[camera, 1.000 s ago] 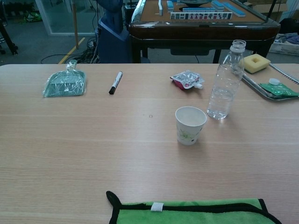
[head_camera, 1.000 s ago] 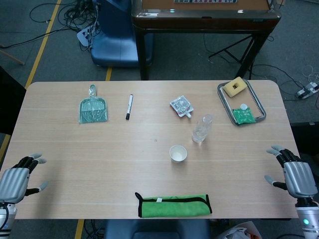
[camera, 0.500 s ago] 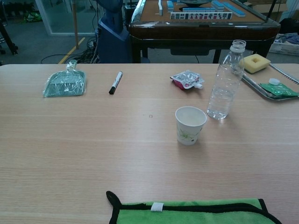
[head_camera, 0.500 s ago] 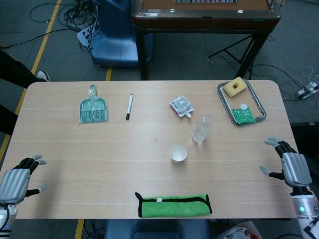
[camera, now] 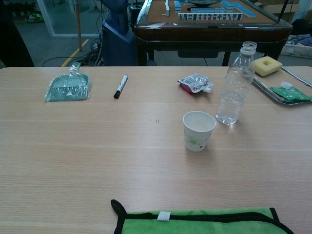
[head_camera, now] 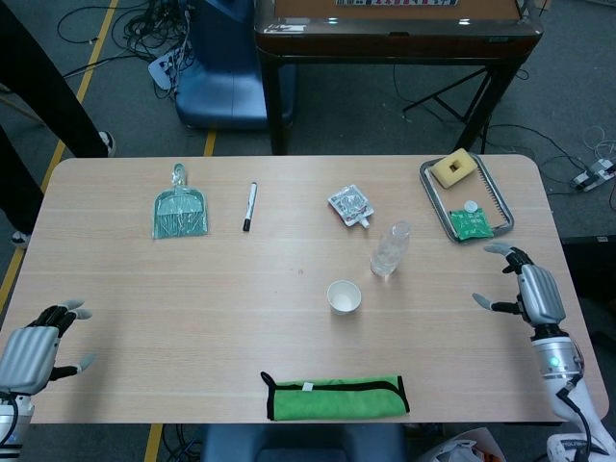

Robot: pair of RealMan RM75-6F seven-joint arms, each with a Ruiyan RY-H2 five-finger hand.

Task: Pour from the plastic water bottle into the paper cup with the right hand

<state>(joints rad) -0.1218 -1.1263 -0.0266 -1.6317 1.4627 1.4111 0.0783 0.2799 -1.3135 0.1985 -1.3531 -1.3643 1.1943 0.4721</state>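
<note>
Head view first: the right hand (head_camera: pixel 527 289) hovers over the table's (head_camera: pixel 192 318) right edge, fingers spread apart, holding nothing, well apart from the plastic water bottle (head_camera: pixel 389 250). That bottle stands upright and uncapped near the middle, with the paper cup (head_camera: pixel 344 296) just beside it at about seven o'clock. Left hand (head_camera: pixel 34 346) sits at the near-left corner, fingers apart and empty. From the paper cup, a green cloth (head_camera: pixel 335 397) lies at six o'clock along the near edge.
</note>
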